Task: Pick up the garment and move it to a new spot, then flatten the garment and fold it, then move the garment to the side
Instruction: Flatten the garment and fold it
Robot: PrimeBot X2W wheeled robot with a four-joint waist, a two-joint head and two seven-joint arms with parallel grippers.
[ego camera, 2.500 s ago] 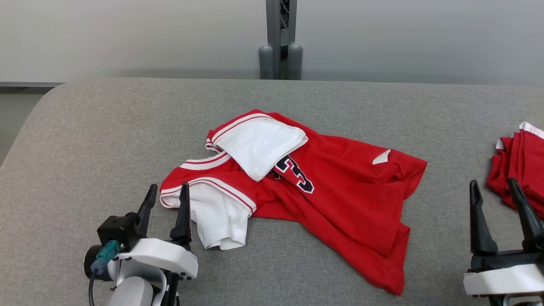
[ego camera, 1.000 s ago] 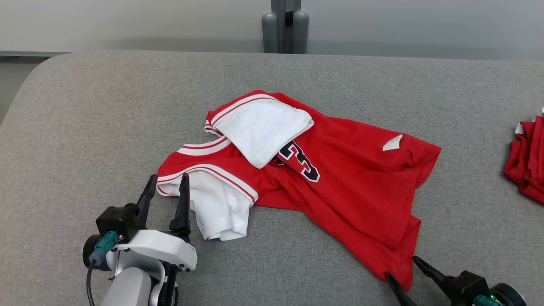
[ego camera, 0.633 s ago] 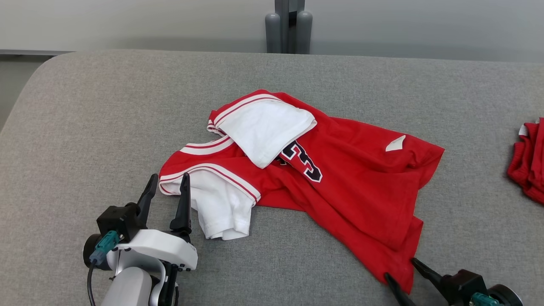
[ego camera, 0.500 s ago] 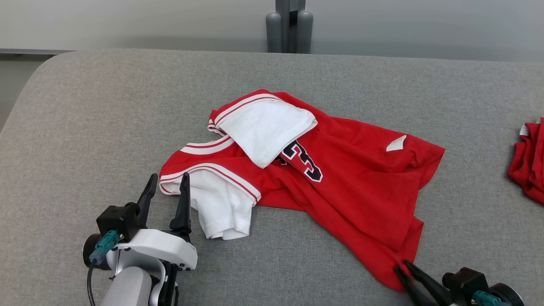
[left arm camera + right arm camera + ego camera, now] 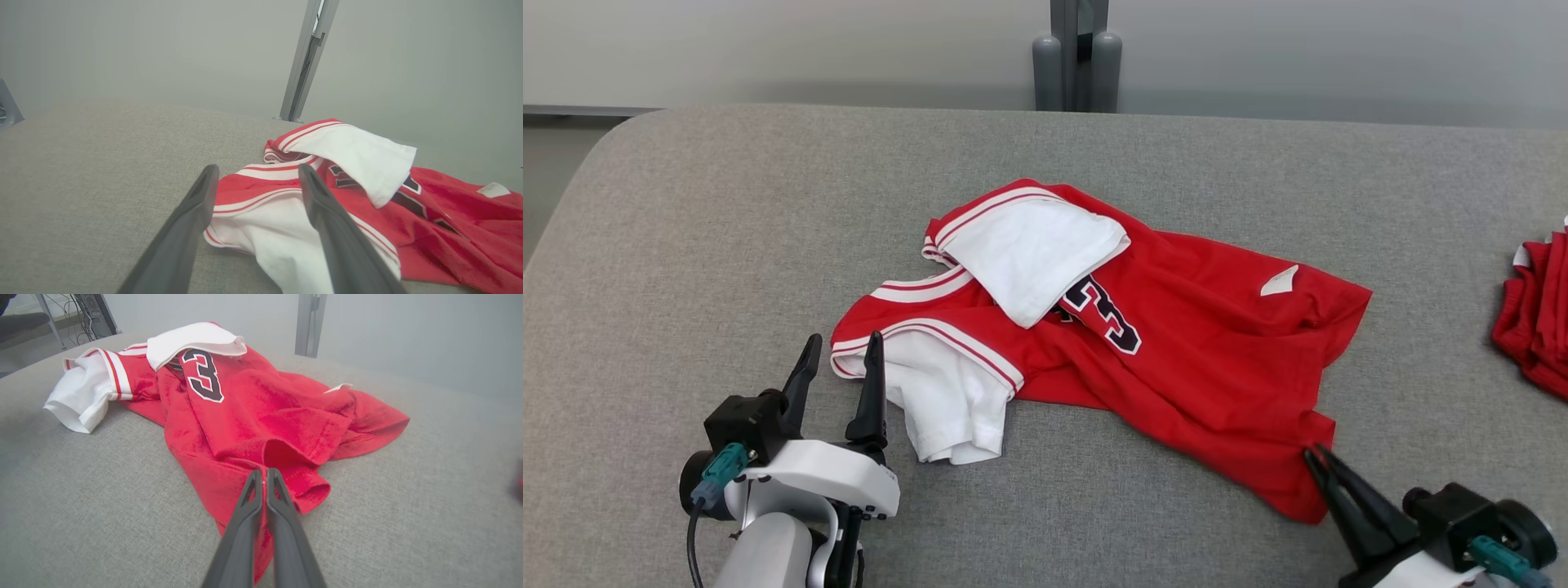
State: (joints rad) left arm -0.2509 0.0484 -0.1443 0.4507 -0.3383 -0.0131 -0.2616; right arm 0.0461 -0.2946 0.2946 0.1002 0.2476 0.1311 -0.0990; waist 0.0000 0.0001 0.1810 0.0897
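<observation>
Right gripper (image 5: 1311, 453) pinched shut on the near hem of the red jersey (image 5: 1176, 343) crumpled mid-table (image 5: 727, 229), left gripper (image 5: 844, 343) wide open beside its white sleeve (image 5: 947, 408): lift slowly, lest the thin fold slip.

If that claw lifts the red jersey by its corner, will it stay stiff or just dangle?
Probably dangle: the red jersey lies in soft folds. It looks thin, so likely light. The right gripper pinches only a hem corner, so the rest would likely trail and bunch.

Grey surface (image 5: 727, 245) lies open left of the jersey (image 5: 1192, 359), while a red pile (image 5: 1531, 327) crowds the right edge.
</observation>
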